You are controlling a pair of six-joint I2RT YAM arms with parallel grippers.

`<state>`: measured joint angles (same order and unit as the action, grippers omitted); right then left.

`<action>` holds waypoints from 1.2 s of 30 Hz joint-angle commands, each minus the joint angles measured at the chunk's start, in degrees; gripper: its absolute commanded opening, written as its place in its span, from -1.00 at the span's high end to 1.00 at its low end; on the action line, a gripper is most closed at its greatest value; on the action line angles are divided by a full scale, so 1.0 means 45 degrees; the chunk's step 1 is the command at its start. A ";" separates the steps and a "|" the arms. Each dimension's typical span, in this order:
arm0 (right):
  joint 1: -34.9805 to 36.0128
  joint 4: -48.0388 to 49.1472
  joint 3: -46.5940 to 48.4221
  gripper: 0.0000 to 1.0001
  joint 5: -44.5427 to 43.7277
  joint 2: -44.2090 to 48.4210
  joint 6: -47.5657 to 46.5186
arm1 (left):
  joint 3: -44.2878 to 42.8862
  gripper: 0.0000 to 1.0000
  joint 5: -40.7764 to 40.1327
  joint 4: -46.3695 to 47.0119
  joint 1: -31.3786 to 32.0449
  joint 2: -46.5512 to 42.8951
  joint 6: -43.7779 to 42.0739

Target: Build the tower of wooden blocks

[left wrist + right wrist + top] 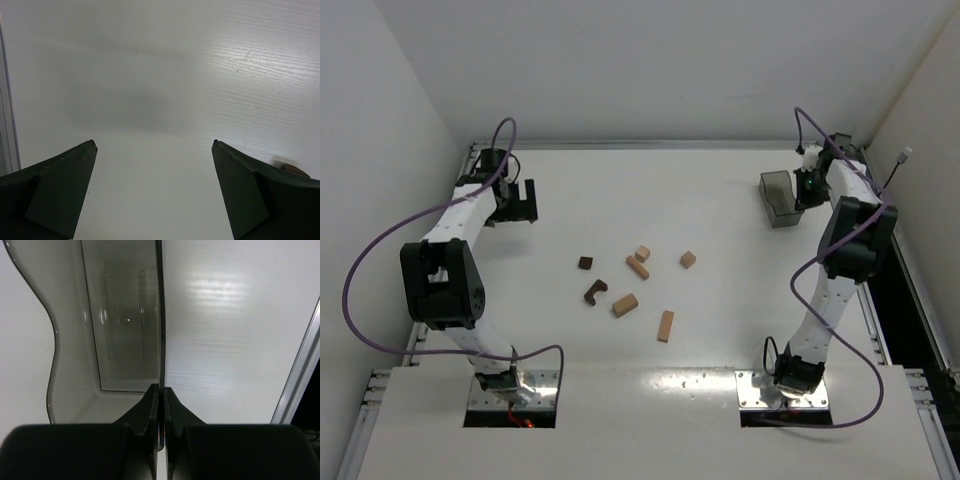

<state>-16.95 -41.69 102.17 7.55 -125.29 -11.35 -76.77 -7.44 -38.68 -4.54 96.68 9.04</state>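
Note:
The wooden blocks lie loose and apart on the white table point(720, 330), none stacked: a dark cube point(585, 263), a dark notched piece point(595, 291), a tan bar point(637, 267), two tan cubes point(642, 253) point(688, 259), a tan block point(624, 304) and a longer tan bar point(665, 325). My left gripper point(523, 202) point(154, 144) hangs open over bare table at the back left, well away from them, with nothing between its fingers. My right gripper point(803, 190) point(161, 387) is at the back right, shut on the thin side wall of the plastic bin point(120, 340).
The dark translucent bin point(778, 198) stands at the back right and holds nothing I can see. White walls close in the table on three sides, with a metal rail point(297, 365) along the right edge. A dark brown sliver point(292, 167) peeks past the left gripper's right finger.

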 commanded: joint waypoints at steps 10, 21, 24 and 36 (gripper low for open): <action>-0.0472 0.0613 -0.0867 0.43 0.0705 0.0498 -0.0190 | -0.1044 -1.00 0.0814 -0.0292 0.0090 0.0487 -0.0661; -0.0354 0.2214 -0.3795 -0.50 0.2167 0.5432 -0.0912 | -0.0420 -1.00 0.0580 -0.0429 0.0227 -0.0099 -0.1031; 0.0327 0.1259 -0.4497 -0.46 0.4310 0.7170 -0.2142 | -0.0068 -1.00 0.0462 -0.0429 0.0227 -0.0525 -0.1032; 0.7917 -0.0057 -0.6923 -0.53 0.3540 0.8394 -0.3891 | 0.0811 -1.00 0.0033 -0.0175 0.2258 -0.1720 -0.1852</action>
<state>11.44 -41.69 71.55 25.96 -84.44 -30.22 -73.73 -5.43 -40.51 3.84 91.15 2.13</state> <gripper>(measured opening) 0.783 0.996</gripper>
